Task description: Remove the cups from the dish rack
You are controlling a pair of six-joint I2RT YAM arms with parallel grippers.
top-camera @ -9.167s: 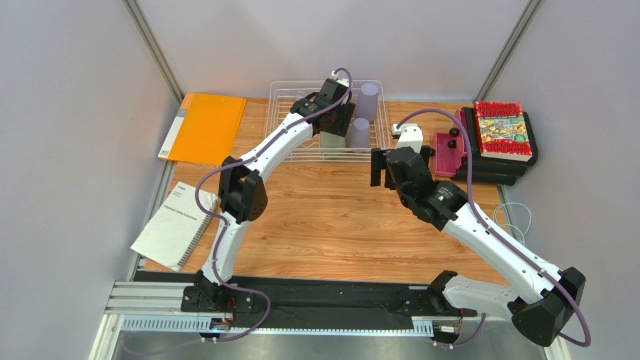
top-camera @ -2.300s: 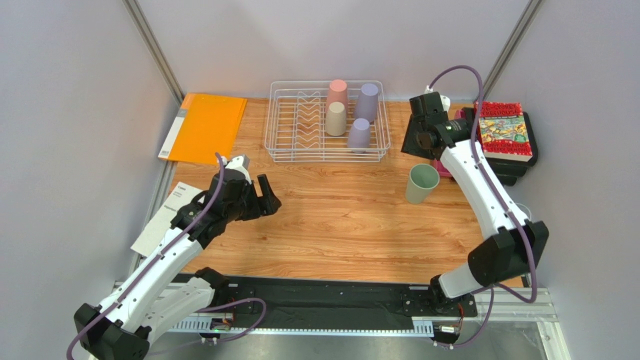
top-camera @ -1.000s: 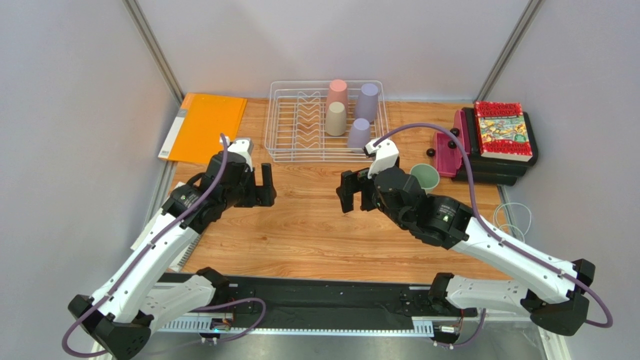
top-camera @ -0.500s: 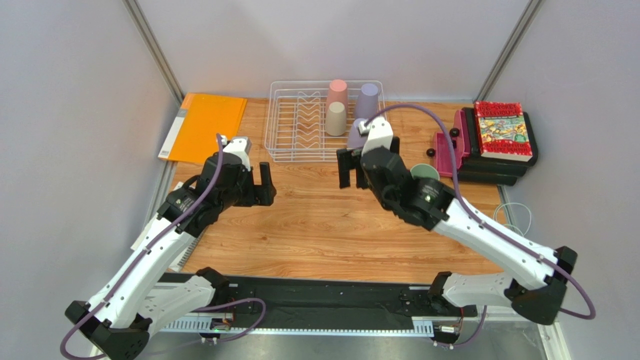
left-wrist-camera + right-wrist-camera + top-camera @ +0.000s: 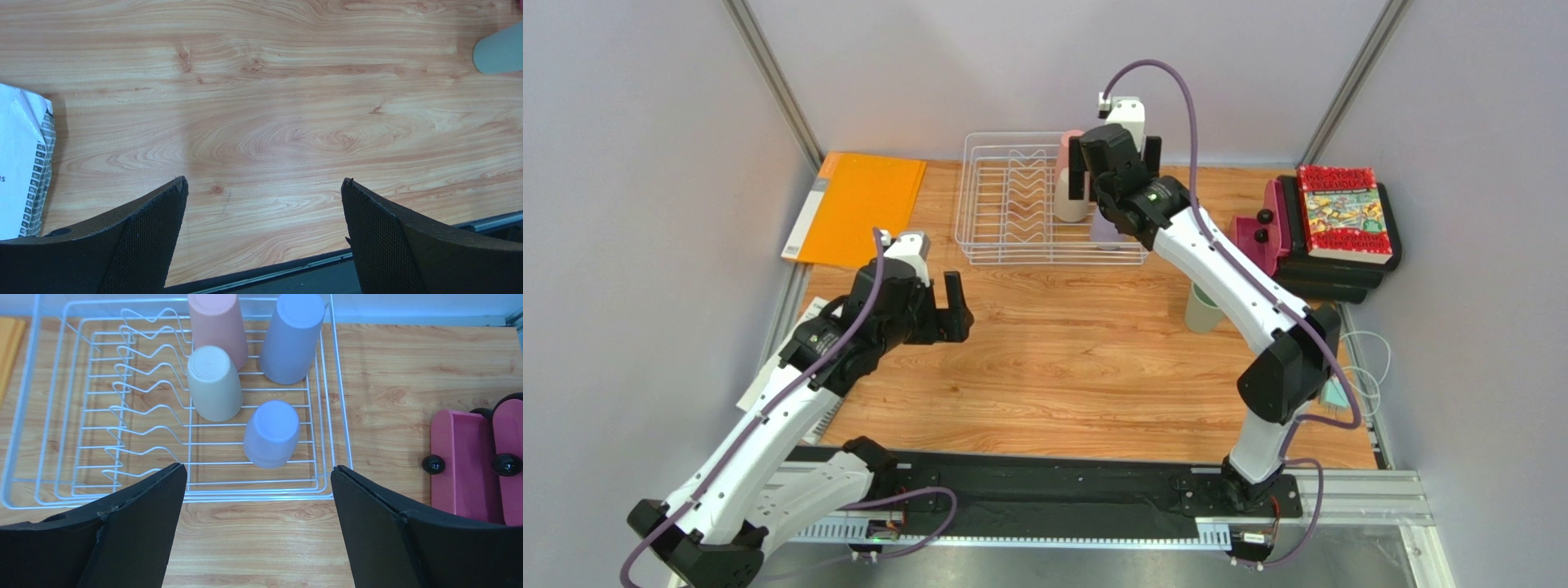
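The white wire dish rack (image 5: 1014, 260) stands at the back of the table. In the right wrist view the dish rack (image 5: 258, 493) holds upside-down cups: a pink cup (image 5: 216, 327), a beige cup (image 5: 215, 383), a tall lavender cup (image 5: 291, 337) and a nearer lavender cup (image 5: 272, 433). My right gripper (image 5: 1116, 165) hangs above the rack's right half. In its own view the right gripper (image 5: 258, 468) is open and empty, above the nearer lavender cup. A sage green cup (image 5: 1200, 312) stands upright on the table, partly behind the right arm. My left gripper (image 5: 934, 312) is open and empty over bare wood (image 5: 264, 182).
An orange folder (image 5: 860, 208) lies left of the rack. A white spiral booklet (image 5: 811, 368) sits at the left table edge. A stack of books (image 5: 1345, 221) and a magenta tray-like object (image 5: 1259, 239) occupy the back right.
My right arm has swung from the table's middle back and up, to hang over the dish rack. The left arm has moved away from the rack.
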